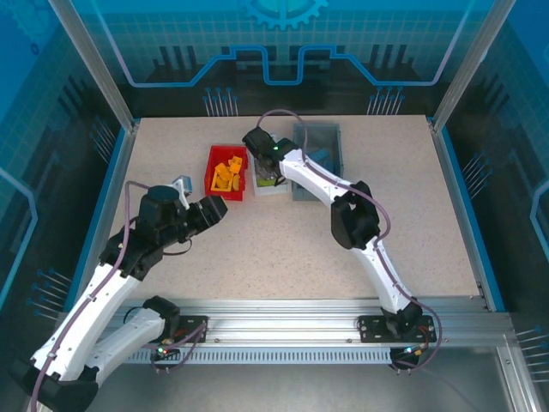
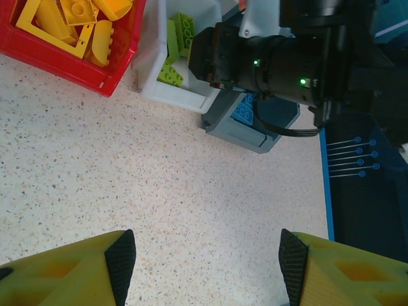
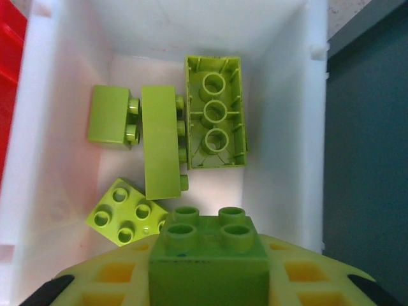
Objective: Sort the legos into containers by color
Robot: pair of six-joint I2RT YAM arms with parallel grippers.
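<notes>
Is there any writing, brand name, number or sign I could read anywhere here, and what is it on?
No readable text anywhere.
On the back panel: a gear drawing and circuit lines, no words.
On the green brick: the studs look blank; any embossing is too fine to tell.
On the right arm: two green lights, no legible label.

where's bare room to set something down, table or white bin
Bare tabletop stretches between the left arm and right arm, in front of the red bin, white bin and grey bin; more right of the grey bin. Inside the white bin only small patches of floor around the bricks are free; four lime bricks crowd its middle.
</notes>
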